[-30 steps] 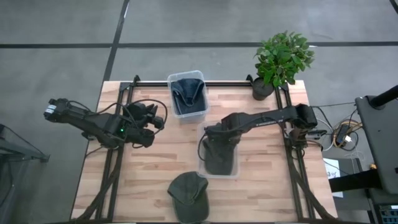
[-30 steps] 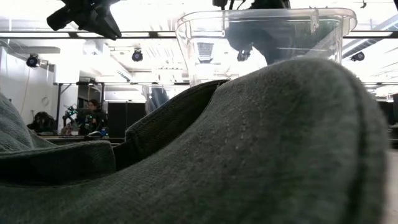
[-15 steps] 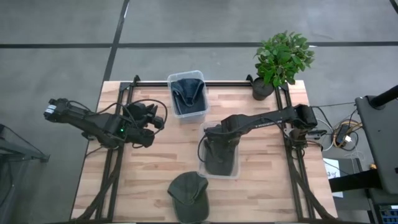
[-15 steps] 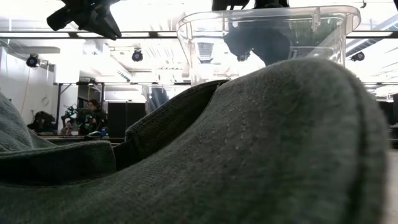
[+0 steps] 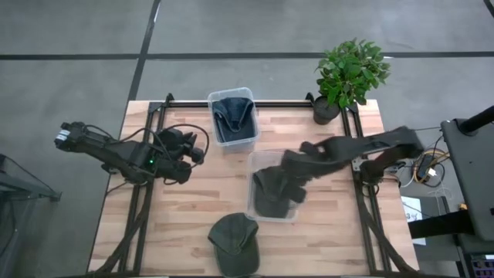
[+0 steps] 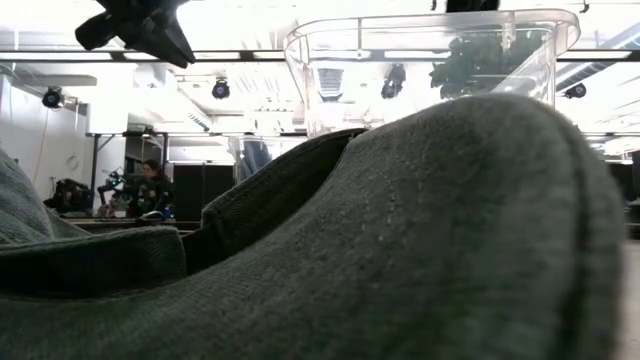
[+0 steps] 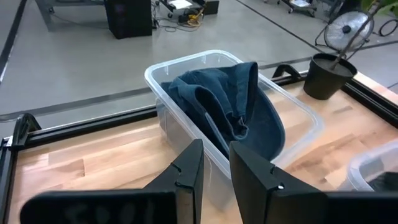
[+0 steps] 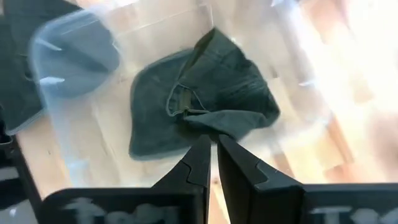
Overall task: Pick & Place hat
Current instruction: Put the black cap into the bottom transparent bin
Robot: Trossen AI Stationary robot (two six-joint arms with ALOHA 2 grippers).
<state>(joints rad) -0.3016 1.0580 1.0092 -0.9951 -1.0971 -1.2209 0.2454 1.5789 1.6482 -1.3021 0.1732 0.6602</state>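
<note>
A dark green hat (image 5: 268, 197) (image 8: 199, 106) lies crumpled on the floor of a clear plastic bin (image 5: 248, 202) (image 6: 420, 70) at mid-table. My right gripper (image 5: 287, 176) (image 8: 213, 146) hovers above that bin, shut with only a slit between the fingers, and touches nothing. A second green hat (image 5: 235, 243) (image 6: 400, 250) lies flat on the table near its near edge and fills the low view. My left gripper (image 5: 194, 147) (image 7: 216, 155) waits over the table's left half with a narrow gap between its fingers, facing the bin with the blue hat.
A clear bin (image 5: 231, 116) (image 7: 230, 112) at the far edge holds a blue denim hat. A potted plant (image 5: 349, 73) stands at the far right corner, its pot (image 7: 326, 74) also visible. Black frame rails run along the table's left, right and far sides.
My right gripper has risen out of the clear mid-table bin, moving fast. The dark green hat has stayed on the bin's floor. The left arm has kept still.
</note>
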